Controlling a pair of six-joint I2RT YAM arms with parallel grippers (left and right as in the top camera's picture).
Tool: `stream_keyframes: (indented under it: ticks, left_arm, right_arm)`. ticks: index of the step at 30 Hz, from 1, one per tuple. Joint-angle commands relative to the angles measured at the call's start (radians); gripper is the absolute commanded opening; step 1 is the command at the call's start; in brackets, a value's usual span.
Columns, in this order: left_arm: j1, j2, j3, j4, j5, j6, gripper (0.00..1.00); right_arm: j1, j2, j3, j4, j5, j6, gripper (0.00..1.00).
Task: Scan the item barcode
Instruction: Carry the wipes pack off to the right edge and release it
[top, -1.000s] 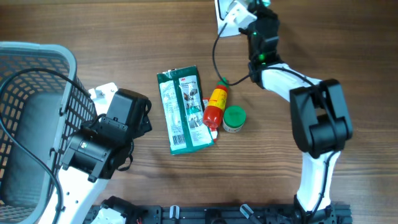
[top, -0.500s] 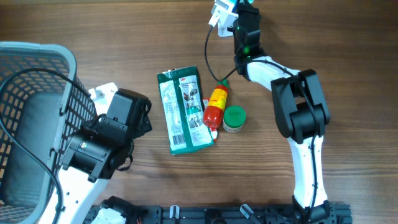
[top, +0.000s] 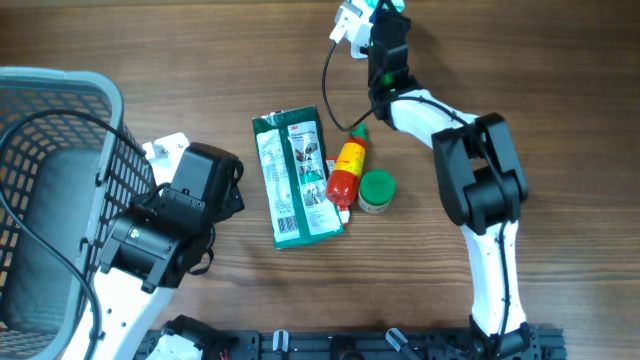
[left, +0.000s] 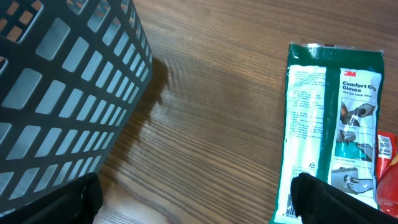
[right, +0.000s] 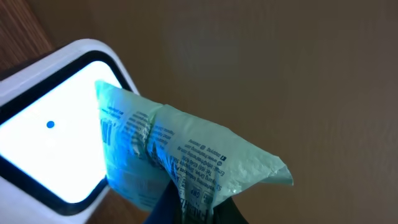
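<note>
My right gripper is shut on a crumpled pale green printed packet, the item, held up close in front of the white scanner, whose window glows bright. From overhead, the right gripper sits at the table's far edge just right of the scanner. I cannot see a barcode on the packet's visible side. My left gripper hangs open over bare wood with nothing between its fingers, the basket to its left and the glove pack to its right.
A grey mesh basket stands at the left. In the middle lie a green glove pack, a red and yellow bottle and a green-lidded jar. A black cable loops from the right gripper's camera back to the right arm.
My right gripper has swung left along the far edge with the packet, ending against the scanner. The left arm has not moved.
</note>
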Motion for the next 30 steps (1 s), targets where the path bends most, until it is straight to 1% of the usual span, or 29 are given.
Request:
stream_keyframes:
  ticks: [1, 3, 7, 9, 12, 15, 18, 19, 22, 23, 24, 25, 26, 28, 29, 30]
  left_arm:
    - [0.005, -0.002, -0.003, 0.000, -0.016, -0.018, 1.00]
    - [0.005, -0.002, -0.003, 0.000, -0.016, -0.018, 1.00]
    - [0.005, -0.002, -0.003, 0.000, -0.016, -0.018, 1.00]
    - [0.005, -0.002, -0.003, 0.000, -0.016, -0.018, 1.00]
    - [0.005, -0.002, -0.003, 0.000, -0.016, -0.017, 1.00]
    - [0.005, -0.002, -0.003, 0.000, -0.016, -0.018, 1.00]
    - [0.005, -0.002, -0.003, 0.000, -0.016, -0.017, 1.00]
    - [0.005, -0.002, -0.003, 0.000, -0.016, -0.018, 1.00]
    - [0.005, -0.002, -0.003, 0.000, -0.016, -0.018, 1.00]
    - [0.005, -0.002, -0.003, 0.000, -0.016, -0.017, 1.00]
    - [0.005, -0.002, -0.003, 0.000, -0.016, -0.017, 1.00]
    - [0.005, -0.002, -0.003, 0.000, -0.016, -0.018, 1.00]
    - [0.005, -0.002, -0.003, 0.000, -0.016, -0.018, 1.00]
    - [0.005, -0.002, -0.003, 0.000, -0.016, -0.017, 1.00]
    - [0.005, -0.002, -0.003, 0.000, -0.016, -0.018, 1.00]
    - [0.005, -0.002, -0.003, 0.000, -0.016, -0.017, 1.00]
  right_arm:
    - [-0.050, -0.192, 0.011, -0.094, 0.028, 0.105, 0.04]
    - [-0.103, -0.286, 0.011, -0.206, 0.028, 0.164, 0.04]
    - [-0.256, -0.420, 0.011, -0.386, 0.033, 0.400, 0.04]
    - [-0.377, -0.451, 0.011, -0.482, 0.055, 0.592, 0.04]
    - [-0.543, -0.446, 0.010, -0.621, 0.050, 0.852, 0.04]
    - [-0.723, -0.407, 0.009, -0.782, -0.012, 1.098, 0.04]
    - [-0.844, -0.348, 0.009, -0.842, -0.068, 1.208, 0.04]
    - [-0.889, -0.314, 0.009, -0.863, -0.092, 1.225, 0.04]
    - [-0.966, -0.242, 0.009, -0.899, -0.089, 1.290, 0.05]
    - [-0.982, -0.229, 0.009, -0.907, -0.089, 1.312, 0.07]
    - [-1.002, -0.218, 0.009, -0.920, -0.089, 1.352, 0.13]
    - [-1.014, -0.214, 0.009, -0.931, -0.089, 1.387, 0.25]
    - [-1.021, -0.216, 0.009, -0.935, -0.089, 1.410, 0.33]
    - [-1.025, -0.239, 0.009, -0.941, -0.094, 1.435, 0.62]
    - [-1.021, -0.257, 0.009, -0.942, -0.100, 1.437, 0.82]
    - [-1.013, -0.296, 0.009, -0.942, -0.125, 1.437, 1.00]
